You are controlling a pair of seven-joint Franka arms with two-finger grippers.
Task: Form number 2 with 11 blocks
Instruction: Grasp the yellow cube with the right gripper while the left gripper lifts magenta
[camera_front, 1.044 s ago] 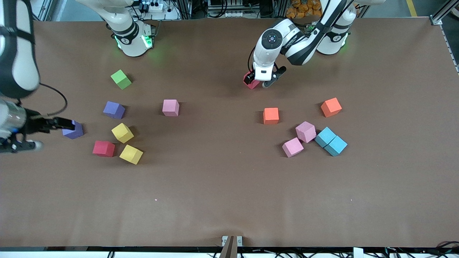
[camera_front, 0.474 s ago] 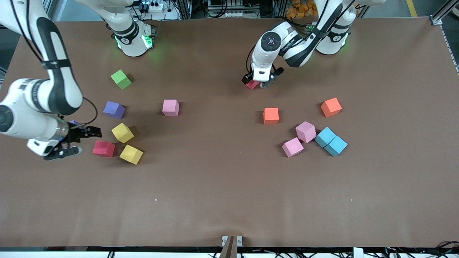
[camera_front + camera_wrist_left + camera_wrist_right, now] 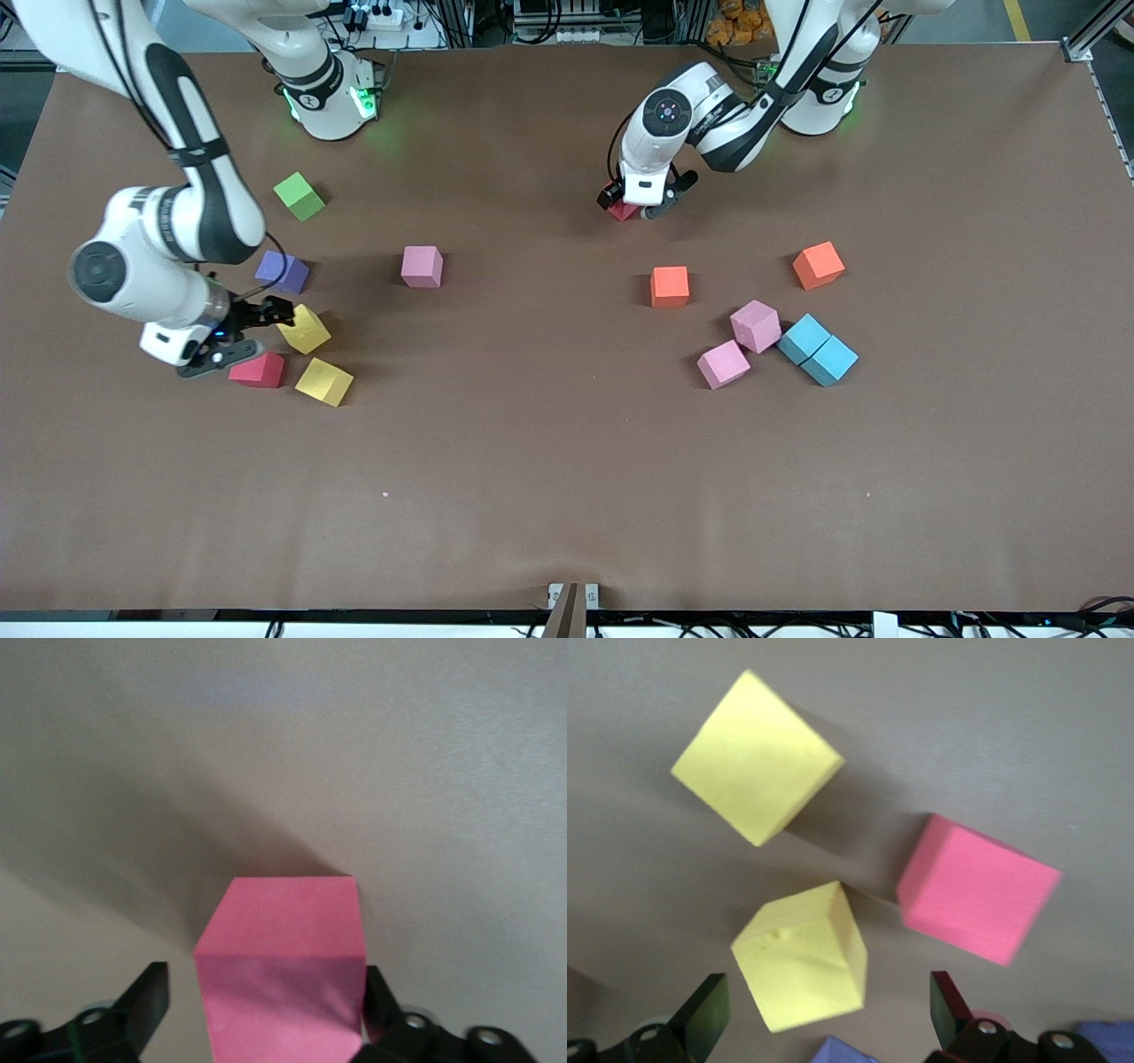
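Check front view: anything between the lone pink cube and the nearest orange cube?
Nothing. In the front view the brown table is bare from the lone pink cube to the orange cube.

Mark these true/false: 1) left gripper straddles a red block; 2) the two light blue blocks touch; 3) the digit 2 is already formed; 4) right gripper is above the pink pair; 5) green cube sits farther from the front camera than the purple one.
1. True. The left gripper has its fingers either side of a red block.
2. True. The light blue blocks sit face to face.
3. False. No digit is formed; all blocks lie scattered.
4. False. The right gripper is open above the yellow blocks and another red block, at the right arm's end.
5. True. The green cube is farther than the purple block.
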